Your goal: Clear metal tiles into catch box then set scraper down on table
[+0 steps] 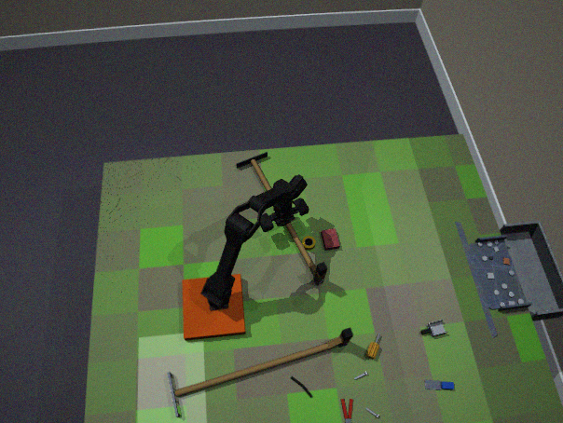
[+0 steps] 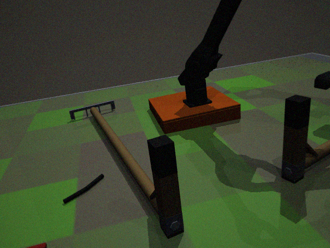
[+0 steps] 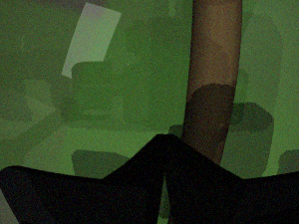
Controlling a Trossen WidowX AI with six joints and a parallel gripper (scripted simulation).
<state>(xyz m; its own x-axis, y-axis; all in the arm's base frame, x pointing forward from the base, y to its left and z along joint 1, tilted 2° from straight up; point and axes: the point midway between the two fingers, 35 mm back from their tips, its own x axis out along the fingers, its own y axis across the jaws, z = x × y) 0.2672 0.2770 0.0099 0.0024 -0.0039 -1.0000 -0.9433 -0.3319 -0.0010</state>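
Note:
My gripper (image 1: 283,218) (image 3: 164,142) is shut and empty, above a long wooden handle (image 1: 262,176) (image 3: 215,44) whose solid dark bar head (image 1: 244,163) lies at the back. An upright dark post (image 1: 320,274) (image 2: 296,136) stands at its near end. A second long tool has a wooden handle (image 1: 261,369) (image 2: 123,154), an open-framed head (image 1: 173,393) and a similar post (image 2: 165,188). Several small pale tiles and an orange tile (image 1: 506,261) lie on the steel plate (image 1: 478,269) at the right. The catch box (image 1: 538,275) adjoins its far end.
An orange base (image 1: 196,321) (image 2: 191,107) carries the arm. A yellow ring (image 1: 308,242) and a red block (image 1: 331,238) lie beside the upper handle. A black rod (image 1: 302,387) (image 2: 83,189), a yellow-handled tool (image 1: 373,349), red-handled pliers and screws lie near the front. A grey strip borders the plate.

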